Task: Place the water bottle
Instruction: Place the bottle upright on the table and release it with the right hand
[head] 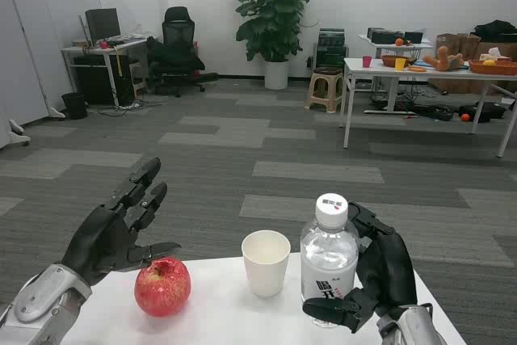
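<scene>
A clear water bottle (pixel 329 260) with a white cap stands upright on the white table (pixel 218 317) at the right. My right hand (pixel 378 274) wraps around its right side, thumb across the label at the front. My left hand (pixel 117 224) hovers open above the table's left end, fingers stretched forward, just left of a red apple (pixel 162 286).
A white paper cup (pixel 266 262) stands between the apple and the bottle, close to the bottle. Beyond the table's far edge lies grey carpet, with a desk and chair, a potted plant, a stool and another table far off.
</scene>
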You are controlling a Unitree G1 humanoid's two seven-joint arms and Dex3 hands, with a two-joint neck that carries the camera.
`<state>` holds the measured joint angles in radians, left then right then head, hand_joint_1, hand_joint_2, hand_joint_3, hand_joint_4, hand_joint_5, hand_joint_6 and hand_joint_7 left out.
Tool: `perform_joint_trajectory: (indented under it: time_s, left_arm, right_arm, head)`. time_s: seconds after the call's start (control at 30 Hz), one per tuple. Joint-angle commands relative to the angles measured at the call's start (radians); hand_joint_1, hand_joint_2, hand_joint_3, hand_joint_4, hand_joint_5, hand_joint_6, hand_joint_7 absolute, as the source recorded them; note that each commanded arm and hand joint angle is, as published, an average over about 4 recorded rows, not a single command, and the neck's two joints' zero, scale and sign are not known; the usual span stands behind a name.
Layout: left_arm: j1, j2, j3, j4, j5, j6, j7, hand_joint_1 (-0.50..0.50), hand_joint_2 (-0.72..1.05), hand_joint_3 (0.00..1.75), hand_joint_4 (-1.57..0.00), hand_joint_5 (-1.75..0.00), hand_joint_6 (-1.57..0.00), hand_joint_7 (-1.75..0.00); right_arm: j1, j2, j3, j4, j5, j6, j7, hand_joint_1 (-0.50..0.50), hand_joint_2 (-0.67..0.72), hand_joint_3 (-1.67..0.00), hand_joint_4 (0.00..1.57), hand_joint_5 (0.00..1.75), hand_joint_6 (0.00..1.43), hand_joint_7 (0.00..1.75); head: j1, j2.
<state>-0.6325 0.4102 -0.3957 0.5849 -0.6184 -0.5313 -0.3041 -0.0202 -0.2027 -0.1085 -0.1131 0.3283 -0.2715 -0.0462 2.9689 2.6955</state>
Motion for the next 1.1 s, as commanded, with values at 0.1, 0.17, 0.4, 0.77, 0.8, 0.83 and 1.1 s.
perform_joint_trajectory:
  time_s: [0.1, 0.17, 0.4, 0.77, 0.8, 0.83, 1.1]
  left_arm:
    - [-0.002, 0.01, 0.001, -0.019, -0.008, -0.004, -0.001, -0.5, 0.78, 0.09, 0.0, 0.0, 0.0, 0.0]
    - [-0.002, 0.01, 0.001, -0.019, -0.008, -0.004, -0.001, -0.5, 0.78, 0.09, 0.0, 0.0, 0.0, 0.0]
    - [-0.003, 0.01, 0.001, -0.019, -0.008, -0.004, -0.001, -0.5, 0.78, 0.07, 0.0, 0.0, 0.0, 0.0]
    - [-0.001, 0.01, 0.001, -0.02, -0.008, -0.004, -0.001, -0.5, 0.78, 0.09, 0.0, 0.0, 0.0, 0.0]
    - [-0.001, 0.01, 0.001, -0.02, -0.008, -0.004, -0.001, -0.5, 0.78, 0.09, 0.0, 0.0, 0.0, 0.0]
    - [-0.001, 0.01, 0.002, -0.021, -0.008, -0.004, -0.001, -0.5, 0.78, 0.09, 0.0, 0.0, 0.0, 0.0]
    - [0.002, 0.009, 0.026, -0.022, -0.008, -0.004, -0.001, -0.5, 0.78, 0.09, 0.0, 0.0, 0.0, 0.0]
  right_arm:
    - [0.008, 0.006, 0.02, -0.053, 0.023, -0.058, -0.001, 0.46, 0.22, -1.19, 1.43, 1.65, 1.26, 1.4]
    - [0.008, 0.007, 0.02, -0.053, 0.023, -0.058, -0.001, 0.46, 0.22, -1.19, 1.43, 1.65, 1.26, 1.4]
    - [0.008, 0.007, 0.02, -0.053, 0.023, -0.058, -0.001, 0.46, 0.22, -1.19, 1.43, 1.6, 1.26, 1.4]
    - [0.006, 0.006, 0.004, 0.014, 0.028, -0.086, 0.002, 0.46, 0.22, -1.19, 1.46, 1.65, 1.28, 1.4]
    - [0.006, 0.006, 0.001, 0.031, 0.028, -0.094, 0.003, 0.46, 0.22, -1.19, 1.46, 1.65, 1.28, 1.4]
    - [0.006, 0.004, 0.001, 0.045, 0.028, -0.099, 0.003, 0.46, 0.22, -1.19, 1.46, 1.65, 1.28, 1.4]
    - [0.006, -0.002, 0.008, 0.182, 0.01, -0.17, 0.032, 0.46, 0.22, -1.19, 1.46, 1.65, 1.28, 1.4]
  head:
    - [0.0, -0.002]
    - [-0.003, -0.002]
    - [-0.007, -0.001]
    - [-0.013, -0.012]
    - [-0.014, -0.016]
    - [-0.014, -0.019]
    - [-0.029, -0.039]
